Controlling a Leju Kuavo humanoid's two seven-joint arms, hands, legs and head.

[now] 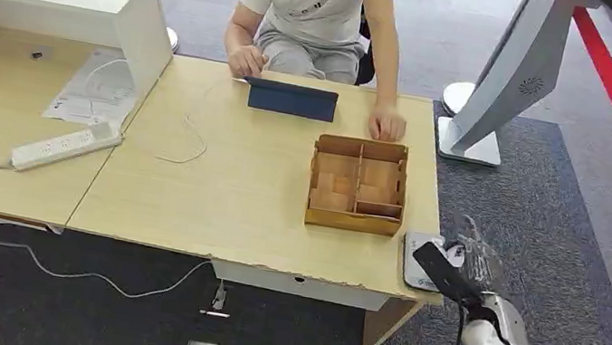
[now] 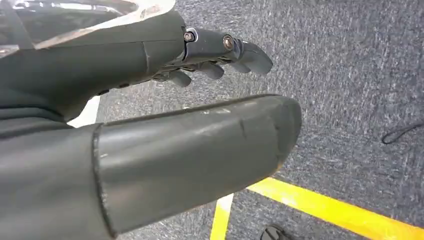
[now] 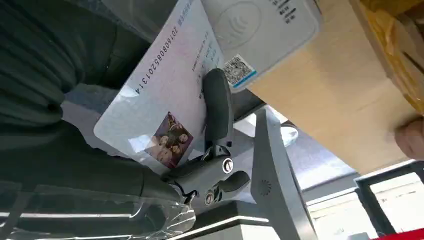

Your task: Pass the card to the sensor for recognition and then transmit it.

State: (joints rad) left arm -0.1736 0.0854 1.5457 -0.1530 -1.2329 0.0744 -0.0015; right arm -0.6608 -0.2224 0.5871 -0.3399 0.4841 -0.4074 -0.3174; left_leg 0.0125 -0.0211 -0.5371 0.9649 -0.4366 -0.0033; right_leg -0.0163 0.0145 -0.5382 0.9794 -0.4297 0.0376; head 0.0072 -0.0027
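The card (image 3: pixel 160 95) is held in the right hand (image 1: pixel 474 262) just beside the sensor (image 1: pixel 419 261) at the worktop (image 1: pixel 218 187) corner. Recognition is judged underway. A steady hold over the sensor is needed next, then a handover.

number 201608085201314 printed on card (image 3: pixel 160 90), QR sticker on sensor (image 3: pixel 260 30)

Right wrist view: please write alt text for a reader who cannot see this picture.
The robot's right hand holds a white card with a printed number and a small photo, a dark finger lying across it. The card's far edge overlaps a white card reader, which sits on a light wooden table.
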